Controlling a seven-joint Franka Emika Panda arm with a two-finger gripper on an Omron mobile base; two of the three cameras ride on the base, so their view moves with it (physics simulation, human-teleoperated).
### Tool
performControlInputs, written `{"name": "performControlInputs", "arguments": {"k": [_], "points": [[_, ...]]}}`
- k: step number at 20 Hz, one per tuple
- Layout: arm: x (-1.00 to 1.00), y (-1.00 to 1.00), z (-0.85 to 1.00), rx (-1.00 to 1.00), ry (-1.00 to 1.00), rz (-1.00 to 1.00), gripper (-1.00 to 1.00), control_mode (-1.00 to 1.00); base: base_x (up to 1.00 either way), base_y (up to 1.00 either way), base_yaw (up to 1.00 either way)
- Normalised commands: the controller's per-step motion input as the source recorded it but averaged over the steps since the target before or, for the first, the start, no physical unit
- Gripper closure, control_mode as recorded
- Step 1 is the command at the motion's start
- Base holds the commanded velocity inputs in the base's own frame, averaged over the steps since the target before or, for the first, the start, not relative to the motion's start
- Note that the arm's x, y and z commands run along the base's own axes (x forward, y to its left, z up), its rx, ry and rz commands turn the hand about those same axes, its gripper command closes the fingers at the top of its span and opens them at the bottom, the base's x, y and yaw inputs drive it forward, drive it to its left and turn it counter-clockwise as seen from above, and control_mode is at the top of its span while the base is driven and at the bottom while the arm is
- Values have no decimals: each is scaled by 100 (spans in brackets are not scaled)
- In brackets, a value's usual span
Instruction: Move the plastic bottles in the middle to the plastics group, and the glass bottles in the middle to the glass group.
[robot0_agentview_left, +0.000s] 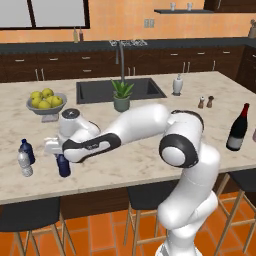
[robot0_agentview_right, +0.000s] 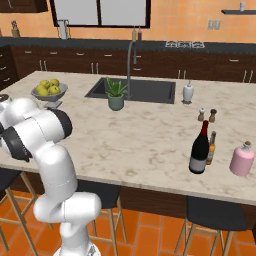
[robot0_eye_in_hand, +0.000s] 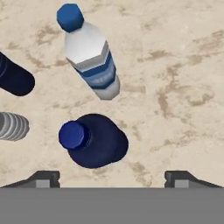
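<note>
Pincer (robot0_eye_in_hand: 112, 177): fingers wide apart, holding nothing, above the slim dark blue bottle (robot0_eye_in_hand: 94, 141).
Labelled clear bottle (robot0_eye_in_hand: 89, 54): standing just beside it.
Wine bottle (robot0_agentview_right: 200, 148): upright on the bench (robot0_agentview_right: 150, 145), just in front of the amber bottle (robot0_agentview_right: 211, 148).

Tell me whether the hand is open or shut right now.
Open. In the hand view the two fingertips stand far apart at the bottom edge, with nothing between them; the dark blue bottle stands upright on the counter just ahead of the hand.

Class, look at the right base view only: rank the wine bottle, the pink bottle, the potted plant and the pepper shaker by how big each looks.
1. wine bottle, tallest by far.
2. and 3. potted plant and pink bottle look close in size; the plant stands farther from the camera, so I leave them unranked.
4. pepper shaker, clearly smallest.
</note>
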Motion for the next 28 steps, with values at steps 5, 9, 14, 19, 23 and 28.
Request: {"name": "performControlInputs", "arguments": {"k": [5, 9, 14, 19, 23, 28], "points": [[-6, -14, 59, 15, 0, 4, -100, -100, 0, 0, 0], [-20, -76, 28, 0, -1, 6, -100, -100, 0, 0, 0], [-16, -98, 7, 0, -1, 6, -100, -100, 0, 0, 0], [-25, -100, 0, 0, -2, 7, -100, -100, 0, 0, 0], [-39, -100, 8, -8, 0, 4, -100, -100, 0, 0, 0], [-61, -86, 14, -17, 0, 6, -100, -100, 0, 0, 0]]}}
